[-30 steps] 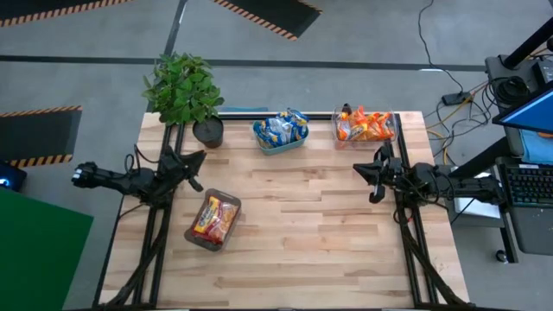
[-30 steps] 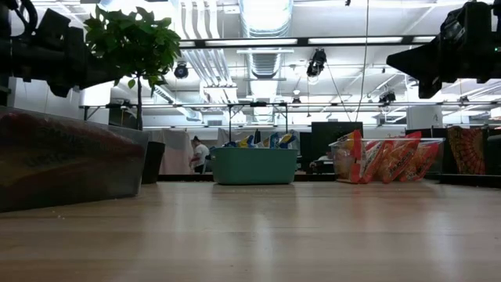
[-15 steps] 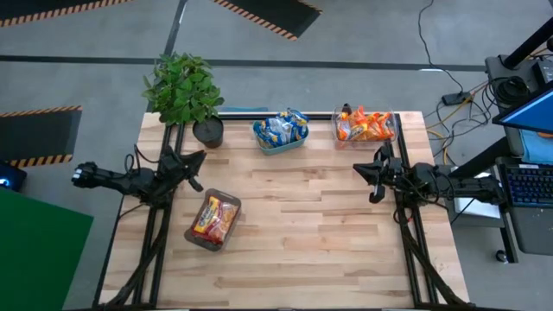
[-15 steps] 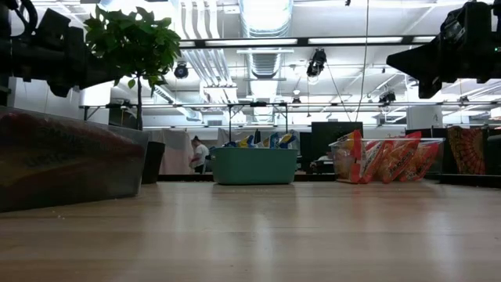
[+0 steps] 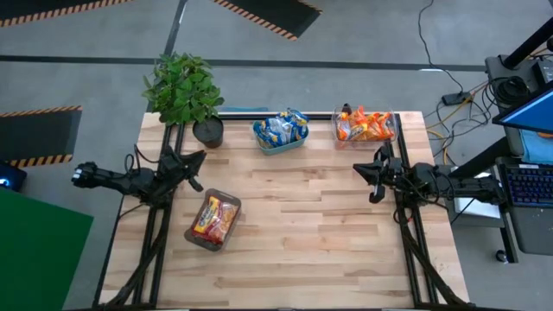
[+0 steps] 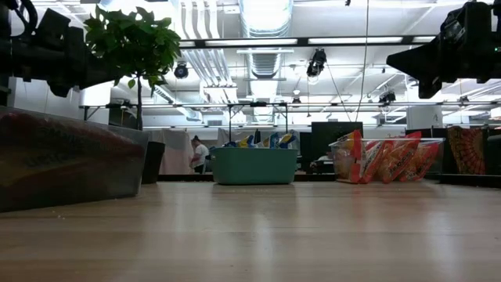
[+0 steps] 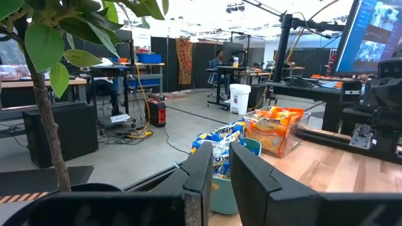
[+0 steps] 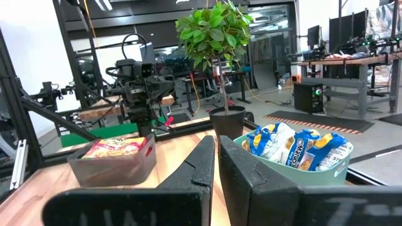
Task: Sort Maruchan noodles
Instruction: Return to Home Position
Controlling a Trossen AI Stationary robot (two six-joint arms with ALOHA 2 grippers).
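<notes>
High view: nothing has shifted over the last second. The left claw [image 5: 194, 160] hangs at the left edge of the desk [image 5: 302, 233], the right claw [image 5: 361, 173] at the right edge. The Maruchan noodles are all contained: blue packets [image 5: 281, 128] in the teal tray [image 5: 281, 149] at upper middle, orange packets [image 5: 363, 125] in the clear bin [image 5: 365, 142] at upper right, red packets [image 5: 214, 218] in the dark bin [image 5: 192, 238] at lower left. No packet lies loose, so I judge the sort finished and the arms parked.

Low view: unchanged too, with the tray at centre, the orange packets right of it and the dark bin at far left.

Left wrist view: my left claw's fingers sit drawn together, holding nothing.

Right wrist view: the right claw is likewise together and empty.

Some packet print is legible in the wrist views.
</notes>
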